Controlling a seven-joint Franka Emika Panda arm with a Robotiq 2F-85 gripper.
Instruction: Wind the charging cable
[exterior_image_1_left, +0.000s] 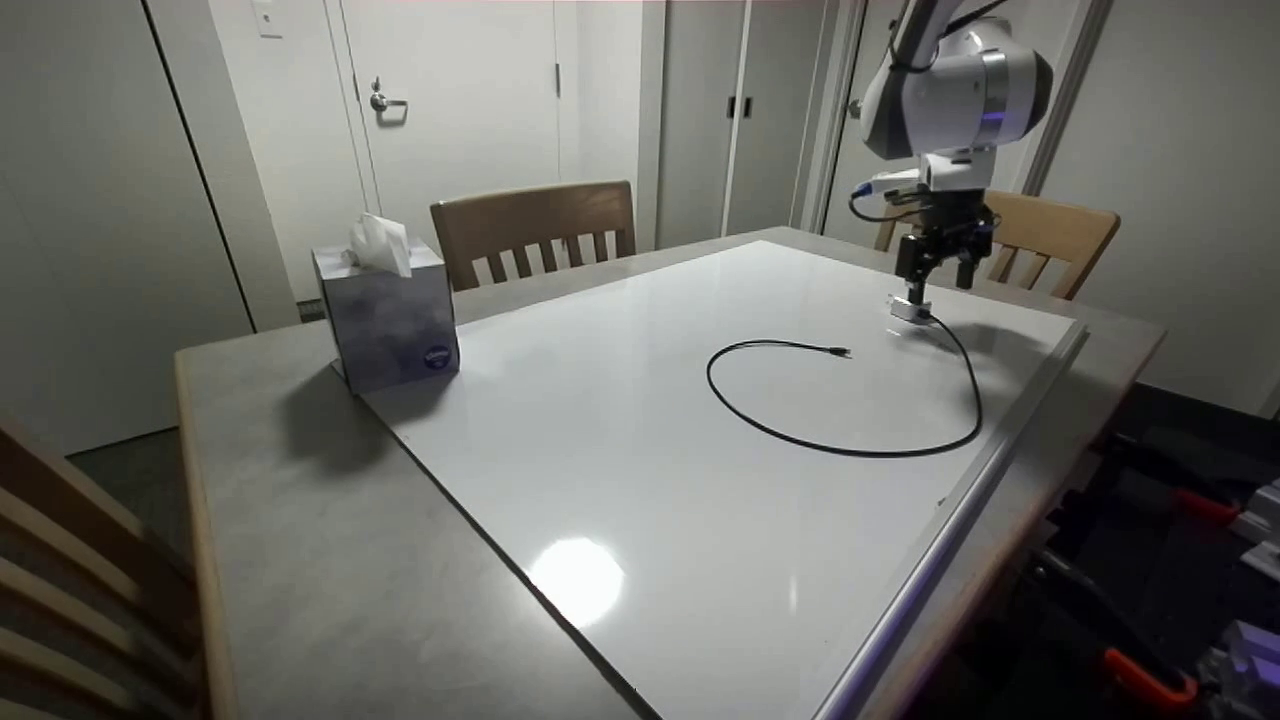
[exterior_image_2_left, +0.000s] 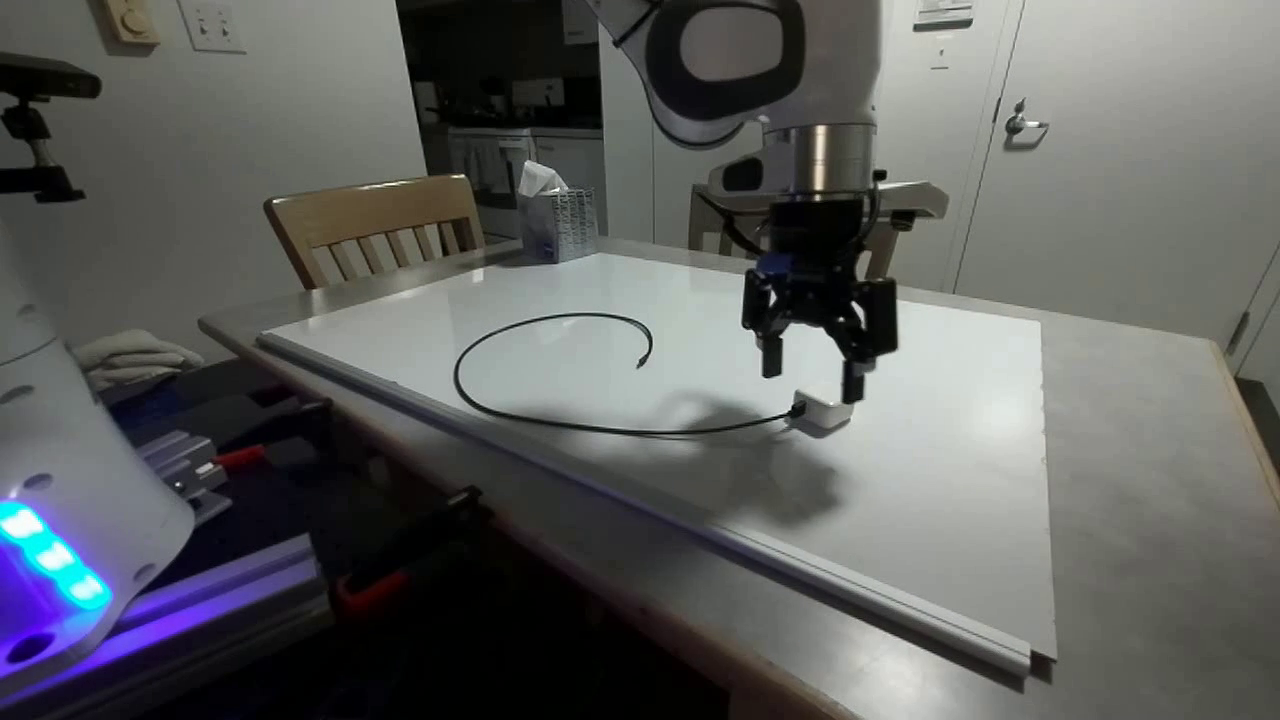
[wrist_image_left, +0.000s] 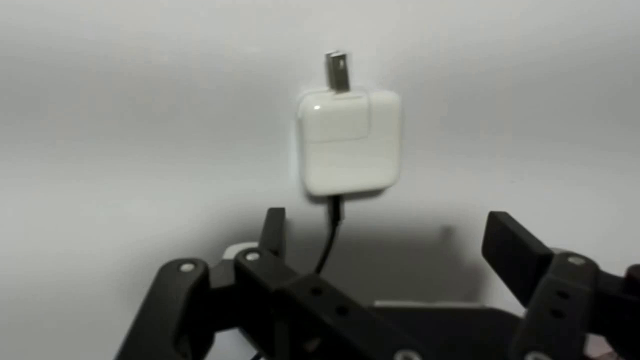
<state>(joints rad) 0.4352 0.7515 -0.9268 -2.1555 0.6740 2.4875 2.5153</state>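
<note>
The long, thin black charging cable (exterior_image_1_left: 860, 454) is lying right of centre in an exterior view, sweeping in one wide, unclosed loop, its slim dark connector (exterior_image_1_left: 838, 351) pointing right. Its opposite end is running into the square white plastic power adapter (wrist_image_left: 352, 145), showing at upper centre in the wrist view, metal prongs (wrist_image_left: 338, 72) pointing up the frame. I am judging the winding as not yet begun: no turns are overlapping, so all the coiling is remaining. My black two-fingered tool (exterior_image_2_left: 812, 373) is hovering near the adapter, its jaws standing wide apart and grasping nothing. Underneath, a glossy white board (exterior_image_1_left: 640, 430) with a silver metal rail (exterior_image_2_left: 880, 596) is covering much of the grey, wood-edged counter (exterior_image_1_left: 290, 560). Left of centre in an exterior view, a purple-grey cardboard tissue box (exterior_image_1_left: 385, 325) is standing at the board's edge, bearing a small dark oval logo (exterior_image_1_left: 437, 356); I am reading it, tentatively, as "Kleenex". I am making out no other writing.
</note>
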